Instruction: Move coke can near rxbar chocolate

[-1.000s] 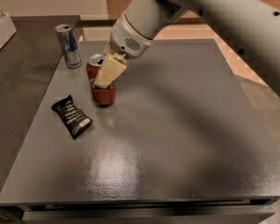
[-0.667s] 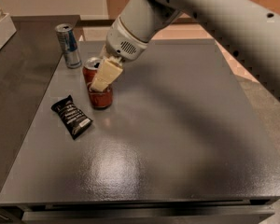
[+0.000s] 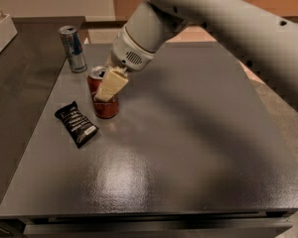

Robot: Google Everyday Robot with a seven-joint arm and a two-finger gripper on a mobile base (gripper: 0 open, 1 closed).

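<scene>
The hand (image 3: 111,86), opening at the coke can (image 3: 107,108), has carried it slightly closer to the bar (image 3: 76,124), now just right of it on the bench (image 3: 188,148), so release looks under way.
</scene>
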